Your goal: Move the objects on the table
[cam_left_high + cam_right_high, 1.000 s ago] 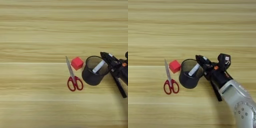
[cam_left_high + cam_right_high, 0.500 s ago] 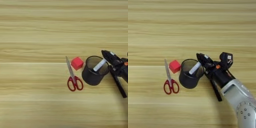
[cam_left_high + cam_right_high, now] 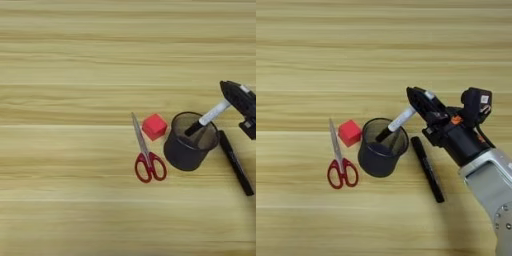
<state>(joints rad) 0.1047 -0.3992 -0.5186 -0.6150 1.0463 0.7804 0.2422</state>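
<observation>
A black wire-mesh pen cup (image 3: 374, 163) stands upright on the table (image 3: 381, 50), right of centre. A slim white marker (image 3: 402, 119) slants out of it, dark cap down inside the cup and white end up to the right. My right gripper (image 3: 419, 100) is above and right of the cup, its black fingers shut on the marker's upper end. A black marker (image 3: 427, 169) lies flat on the wood just right of the cup, left of my forearm. The left eye view shows the cup (image 3: 186, 154), the white marker (image 3: 214, 113), the black marker (image 3: 235, 161) and the gripper (image 3: 230, 93) at the right edge.
A small red cube (image 3: 349, 132) sits just left of the cup. Red-handled scissors (image 3: 338, 160) lie left of it, blades pointing away from me. My silver forearm (image 3: 491, 185) fills the lower right corner.
My gripper has drawn back up and to the right from over the cup. The white marker's upper end went with it and now slants out. The black marker lies uncovered.
</observation>
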